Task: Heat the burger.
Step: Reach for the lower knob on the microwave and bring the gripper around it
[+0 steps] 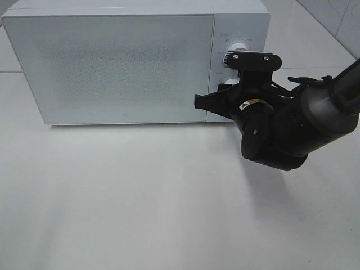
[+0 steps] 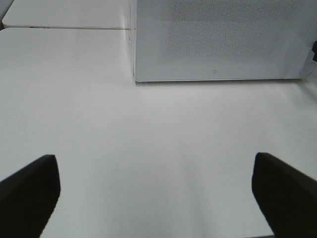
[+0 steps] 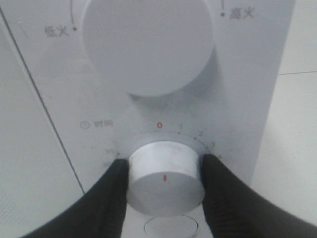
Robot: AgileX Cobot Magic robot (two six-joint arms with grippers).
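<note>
Black fingers (image 3: 111,198) of the right gripper (image 3: 166,171) fill the closest view. They press against both sides of the round timer knob (image 3: 165,186), so this claw is clamped on it.

No burger shows in any view. The door (image 1: 112,67) of the microwave (image 1: 242,22) is shut, so the burger is most likely already inside, though the frosted door hides the interior.

Above the timer knob sits a larger power knob (image 3: 148,44), which nothing is touching. The white microwave stands at the back of a white table (image 1: 140,208). The left gripper (image 2: 153,158) hangs well above the table in front of the microwave, its two fingers spread wide apart and holding nothing.

Loading the burger and closing the door seem to be done. What appears left is turning the timer to start the heating, and later taking the burger out.
</note>
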